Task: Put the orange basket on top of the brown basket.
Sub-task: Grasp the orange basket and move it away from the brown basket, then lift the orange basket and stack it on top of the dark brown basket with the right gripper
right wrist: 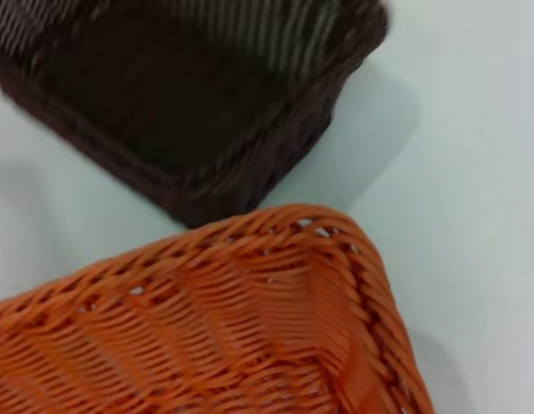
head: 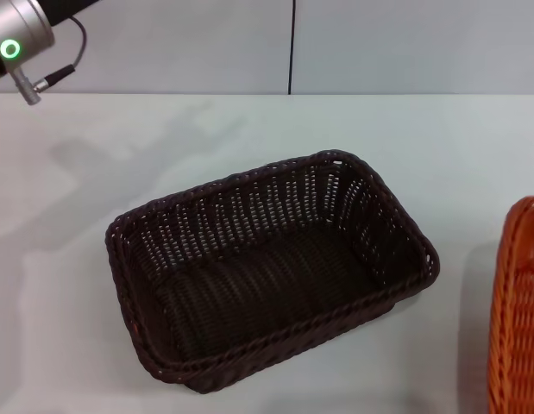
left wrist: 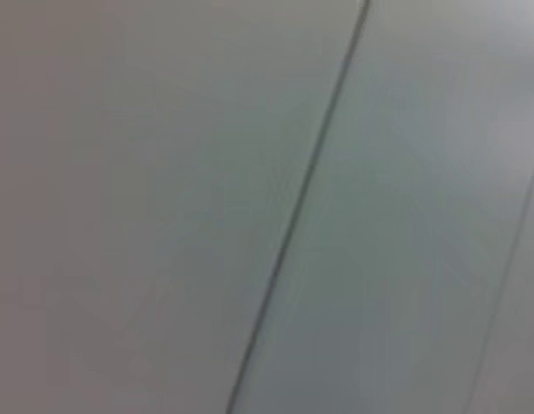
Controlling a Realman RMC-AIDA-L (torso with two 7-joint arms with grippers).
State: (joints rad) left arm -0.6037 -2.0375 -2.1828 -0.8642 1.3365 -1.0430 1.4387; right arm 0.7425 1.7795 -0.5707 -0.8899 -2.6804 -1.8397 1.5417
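Jaws unseen, left open, right closing; bright orange woven basket (right wrist: 206,336) sits beside dark brown woven basket (head: 275,267), awaiting grasp.

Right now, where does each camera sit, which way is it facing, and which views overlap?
Head view: sits high, looks forward and down at the table, the brown basket in the middle and the orange basket at the right edge; only a left arm segment shows.
Left wrist view: on the left arm, faces a plain grey surface with a dark seam; no body visible.
Right wrist view: on the right arm, looks at both baskets close up; no tool visible.
Head and right wrist views share both baskets.
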